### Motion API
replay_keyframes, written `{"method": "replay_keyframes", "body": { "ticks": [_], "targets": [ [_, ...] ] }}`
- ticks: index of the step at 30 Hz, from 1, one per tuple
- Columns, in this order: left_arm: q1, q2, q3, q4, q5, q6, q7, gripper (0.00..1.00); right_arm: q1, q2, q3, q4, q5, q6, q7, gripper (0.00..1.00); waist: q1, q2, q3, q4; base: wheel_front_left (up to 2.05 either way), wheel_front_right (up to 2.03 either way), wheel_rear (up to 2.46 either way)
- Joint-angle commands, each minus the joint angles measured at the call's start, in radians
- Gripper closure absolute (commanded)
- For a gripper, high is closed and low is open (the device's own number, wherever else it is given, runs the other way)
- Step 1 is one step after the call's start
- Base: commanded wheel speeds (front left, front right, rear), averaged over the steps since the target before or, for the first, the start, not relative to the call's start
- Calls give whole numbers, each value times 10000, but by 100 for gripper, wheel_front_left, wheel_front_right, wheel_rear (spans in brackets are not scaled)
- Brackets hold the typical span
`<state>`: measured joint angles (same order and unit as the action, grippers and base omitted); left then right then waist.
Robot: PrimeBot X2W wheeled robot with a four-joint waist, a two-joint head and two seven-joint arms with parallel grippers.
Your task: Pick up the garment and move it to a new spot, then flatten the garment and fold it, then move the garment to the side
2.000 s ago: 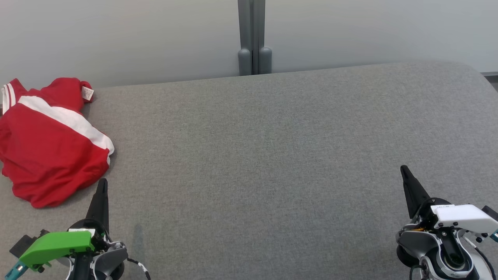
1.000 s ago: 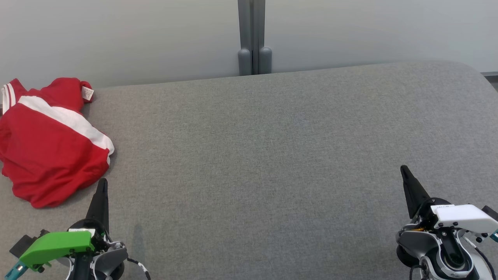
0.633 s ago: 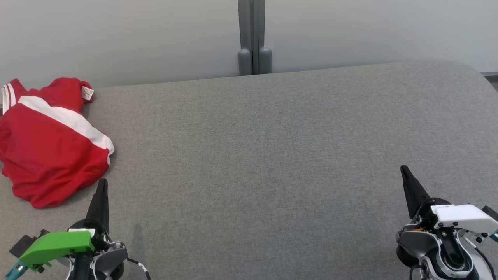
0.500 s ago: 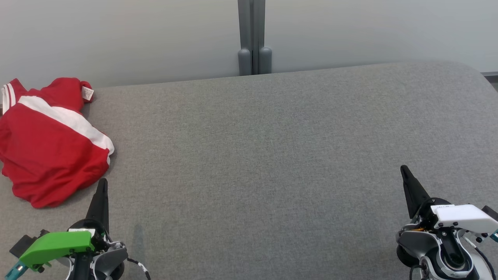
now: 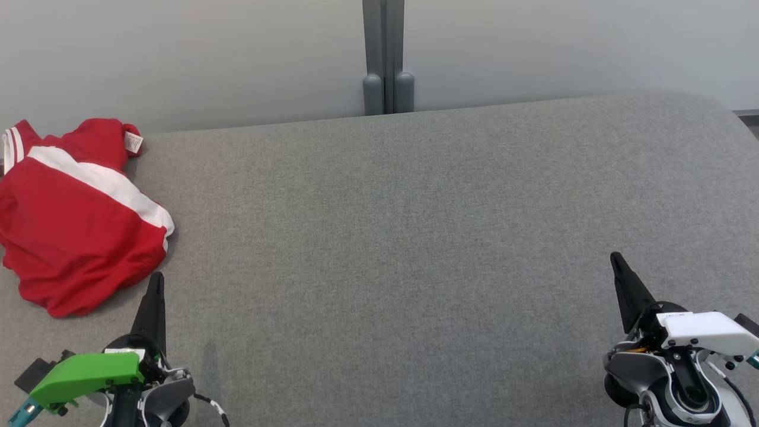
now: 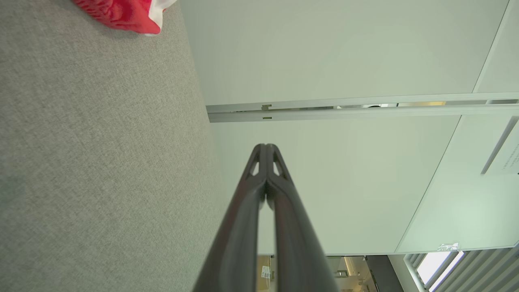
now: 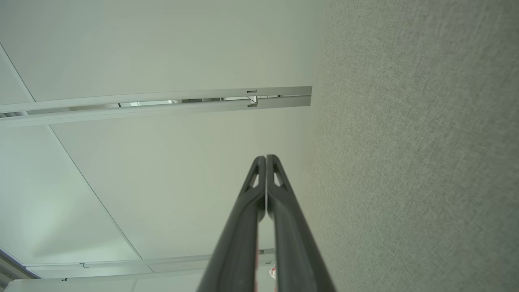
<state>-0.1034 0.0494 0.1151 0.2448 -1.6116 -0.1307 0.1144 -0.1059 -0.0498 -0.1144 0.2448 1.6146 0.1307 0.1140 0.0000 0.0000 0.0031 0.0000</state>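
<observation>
Well apart from each other, both tools pointed away from the robot over the gray fabric tabletop [image 5: 415, 237]. The left tool [image 5: 155, 281] stood almost straight ahead under a green wrist cover [image 5: 83, 370], its two dark fingers clenched tip to tip on nothing. The left wrist view showed the same tool [image 6: 265, 147] with no gap at the tips. The right tool [image 5: 616, 261], under a white wrist cover [image 5: 705, 332], leaned slightly toward the left one, equally clenched and empty [image 7: 265, 158]. The red garment [image 5: 71, 237] lay rumpled just ahead of the left tool's tip and to its outer side, near it but not touching, and far from the right tool. A broad white stripe crossed it diagonally, and a small white label [image 5: 133, 142] showed at its far edge. One red-and-white corner [image 6: 121, 14] appeared beyond the left fingers.
</observation>
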Motion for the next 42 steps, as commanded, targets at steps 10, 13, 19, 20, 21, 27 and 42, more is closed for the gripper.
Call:
{"method": "replay_keyframes", "body": {
  "ticks": [10,13,19,20,21,27,42],
  "targets": [
    [-118,17,6,-12,-24,-28,16,100,-67,-13,7,11,-43,0,13,100,0,0,0,0,0,0,0],
    [-118,17,6,-12,-24,-28,16,100,-67,-13,7,11,-43,0,13,100,0,0,0,0,0,0,0],
    [-118,17,6,-12,-24,-28,16,100,-67,-13,8,11,-44,0,13,100,0,0,0,0,0,0,0],
    [-118,17,6,-12,-24,-28,16,100,-67,-13,8,11,-44,0,13,100,0,0,0,0,0,0,0],
    [-118,17,6,-12,-24,-28,16,100,-67,-13,8,11,-44,0,13,100,0,0,0,0,0,0,0],
    [-119,17,6,-12,-24,-28,16,100,-67,-13,8,11,-44,0,13,100,0,0,0,0,0,0,0],
    [-119,17,6,-12,-24,-28,16,100,-67,-13,8,11,-44,0,13,100,0,0,0,0,0,0,0]
  ]
}}
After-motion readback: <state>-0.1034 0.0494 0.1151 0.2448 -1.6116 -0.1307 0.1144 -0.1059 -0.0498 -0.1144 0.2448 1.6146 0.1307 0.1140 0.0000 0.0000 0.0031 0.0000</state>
